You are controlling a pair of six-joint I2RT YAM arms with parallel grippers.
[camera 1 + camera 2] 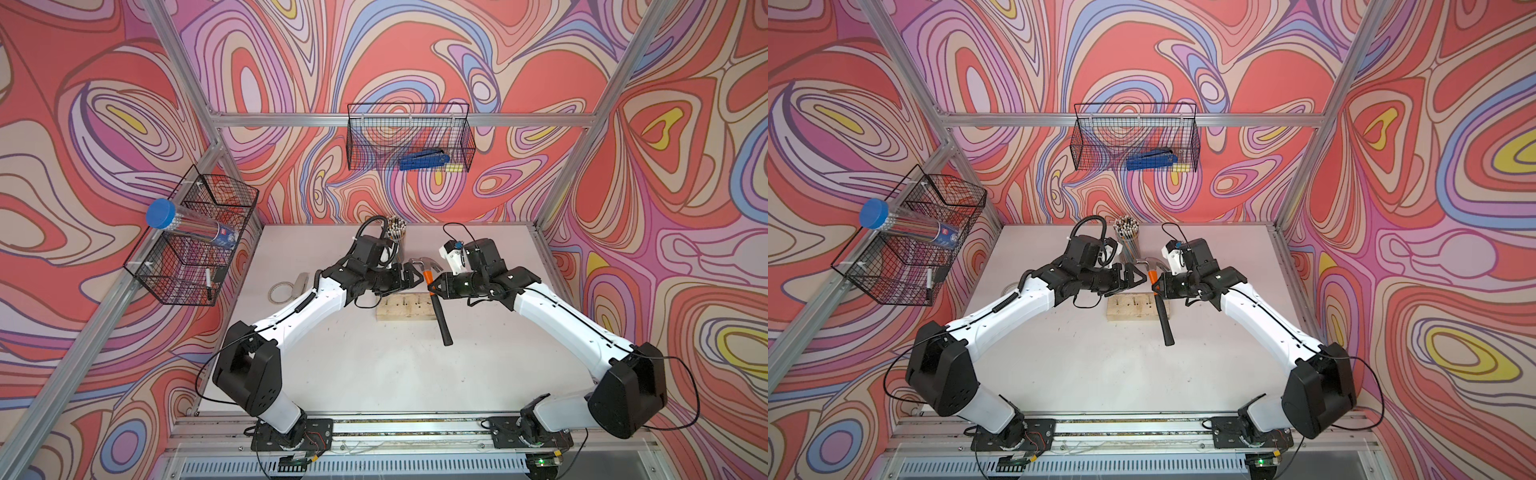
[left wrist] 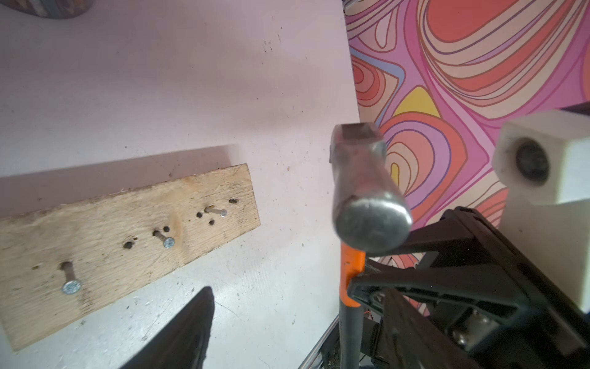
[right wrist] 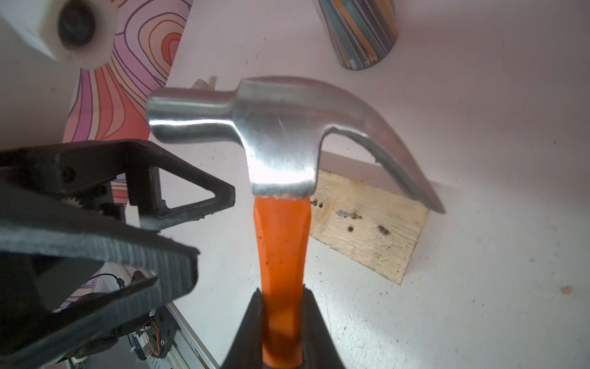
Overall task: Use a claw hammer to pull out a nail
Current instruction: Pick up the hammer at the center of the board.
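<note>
- Two grippers face each other above a wooden block (image 1: 399, 309).
- We see the right gripper (image 3: 282, 322) clenched on the orange neck of the claw hammer (image 3: 277, 127), a finger pressed against each side just below the steel head.
- Beyond these fingertips, the striking face points toward the left gripper (image 1: 414, 277) and the claw points away from it.
- Behind the grip, the black handle slants over the block's end.
- We see the left gripper released, jaws spread and holding nothing, just beside the hammer head but apart from it.
- Below the left gripper, three nails (image 2: 166, 240) stand proud of the block.
</note>
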